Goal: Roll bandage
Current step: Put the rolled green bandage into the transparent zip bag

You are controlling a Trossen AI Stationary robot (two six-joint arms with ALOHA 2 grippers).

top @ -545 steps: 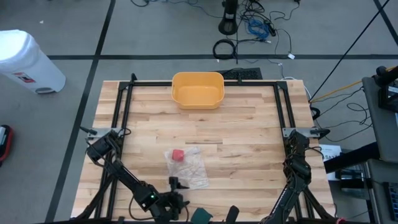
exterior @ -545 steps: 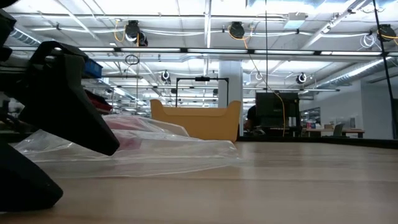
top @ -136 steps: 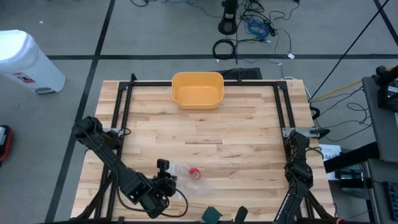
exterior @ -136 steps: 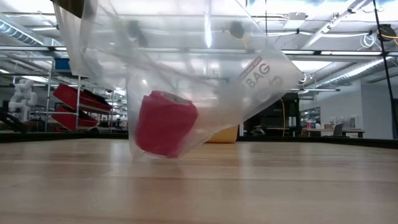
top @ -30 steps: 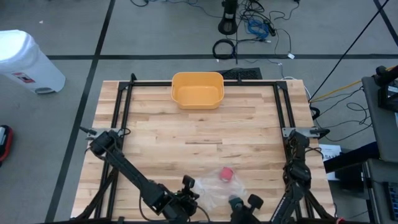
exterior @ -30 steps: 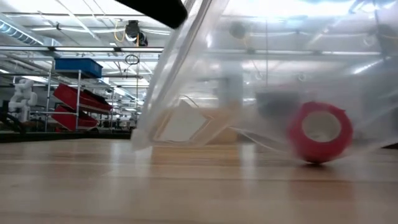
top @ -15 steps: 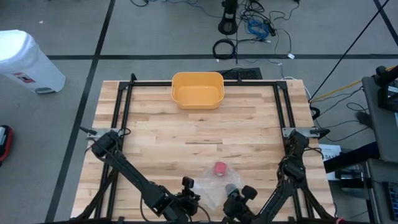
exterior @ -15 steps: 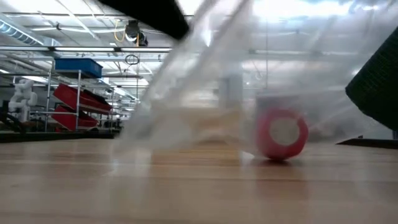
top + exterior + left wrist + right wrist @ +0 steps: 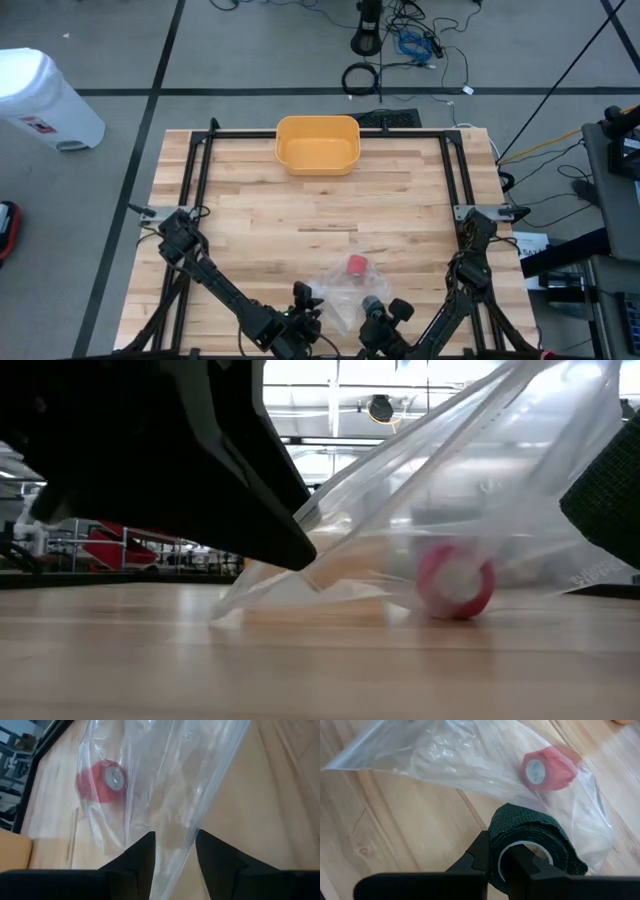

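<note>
Bandage rolls are two here: my right gripper [image 9: 506,857] is clamped on the dark green roll [image 9: 530,832], a grip only the right wrist view makes plain. My left gripper [image 9: 175,851] has its fingers parted around the edge of the clear bag [image 9: 165,780]. Inside that bag lies the red roll [image 9: 355,266], which I see standing on edge from the low camera. Well beyond the bag sits the yellow bin [image 9: 318,145]; my left arm blocks much of the low view.
</note>
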